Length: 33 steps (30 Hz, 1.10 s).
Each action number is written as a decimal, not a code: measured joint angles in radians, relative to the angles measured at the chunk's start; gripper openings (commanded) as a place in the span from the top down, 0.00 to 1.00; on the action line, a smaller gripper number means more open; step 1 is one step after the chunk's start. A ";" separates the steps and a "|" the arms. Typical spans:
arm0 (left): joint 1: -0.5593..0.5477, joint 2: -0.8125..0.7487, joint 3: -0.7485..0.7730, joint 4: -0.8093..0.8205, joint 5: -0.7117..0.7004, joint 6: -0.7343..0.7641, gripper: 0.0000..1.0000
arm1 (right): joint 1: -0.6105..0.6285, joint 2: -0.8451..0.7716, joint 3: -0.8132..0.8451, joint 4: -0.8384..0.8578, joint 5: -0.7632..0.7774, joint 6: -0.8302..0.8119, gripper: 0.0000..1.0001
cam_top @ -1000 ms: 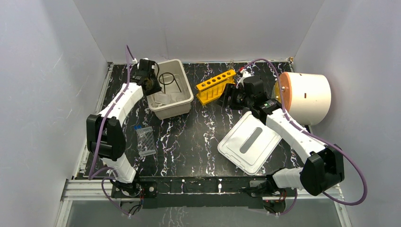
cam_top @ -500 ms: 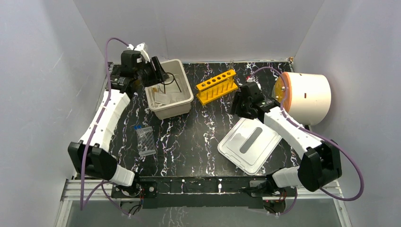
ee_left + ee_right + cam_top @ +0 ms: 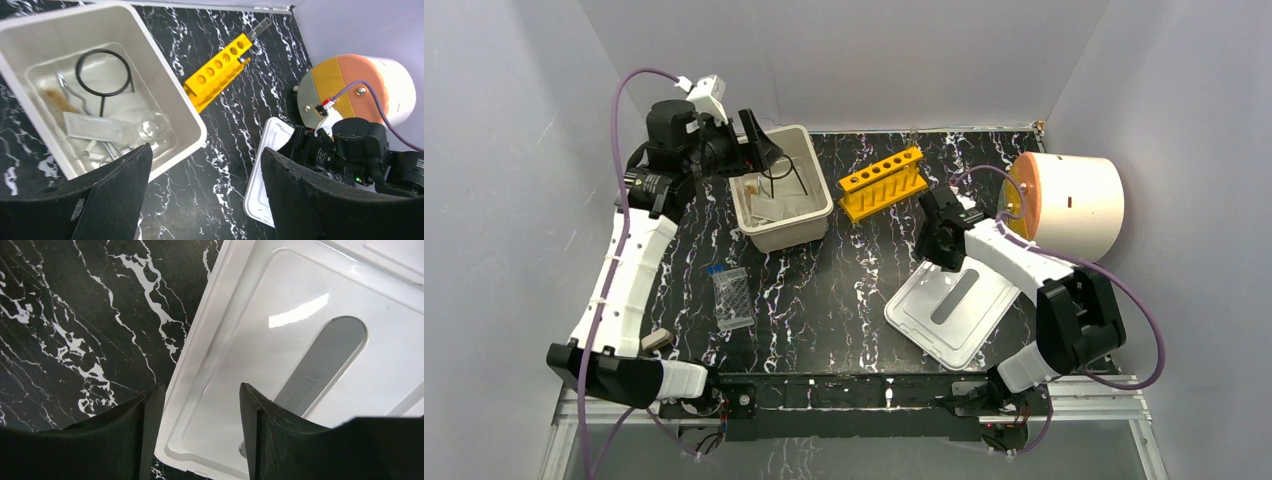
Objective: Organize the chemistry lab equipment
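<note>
Since the black wire ring stand [image 3: 102,72] and clear glass dish [image 3: 154,124] lie in the bin [image 3: 794,236] at eleven o'clock on the worktop [image 3: 844,290], both claws gape empty, left claw [image 3: 206,150] above it, right claw [image 3: 201,387] over the lid [image 3: 919,310], likely to close it.

Raised lettering showing on gray strip [image 3: 325,355] set into white lid [image 3: 250,330], running along strip's length in right wrist view; characters blurring together, not reading as any sure word or brand. In top external view same lettering appearing too small to make out. No other text, number or sign showing legibly anywhere
</note>
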 measured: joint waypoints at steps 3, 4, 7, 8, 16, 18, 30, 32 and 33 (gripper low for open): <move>0.000 -0.029 0.019 -0.016 -0.032 0.029 0.19 | 0.000 0.044 0.001 0.003 0.001 0.032 0.39; 0.000 -0.040 0.019 -0.020 -0.037 0.035 0.18 | 0.000 0.058 0.001 0.003 0.002 0.039 0.40; 0.000 -0.070 0.019 -0.028 -0.050 0.051 0.15 | 0.000 0.098 0.001 0.006 0.003 0.062 0.42; 0.000 -0.079 0.019 -0.030 -0.055 0.056 0.15 | 0.000 0.106 0.001 0.010 0.003 0.066 0.45; 0.000 -0.112 0.012 -0.041 -0.076 0.072 0.13 | 0.000 0.119 0.001 0.066 0.013 0.079 0.64; 0.000 -0.112 0.008 -0.046 -0.077 0.073 0.12 | 0.000 0.121 0.001 0.074 0.019 0.080 0.61; -0.001 -0.112 -0.002 -0.047 -0.073 0.077 0.11 | 0.000 0.192 0.017 0.081 0.023 0.082 0.58; -0.001 -0.112 -0.002 -0.047 -0.072 0.079 0.11 | 0.000 0.211 0.026 0.080 0.024 0.080 0.59; -0.001 -0.112 -0.002 -0.047 -0.072 0.080 0.11 | 0.000 0.217 0.034 0.076 0.023 0.079 0.60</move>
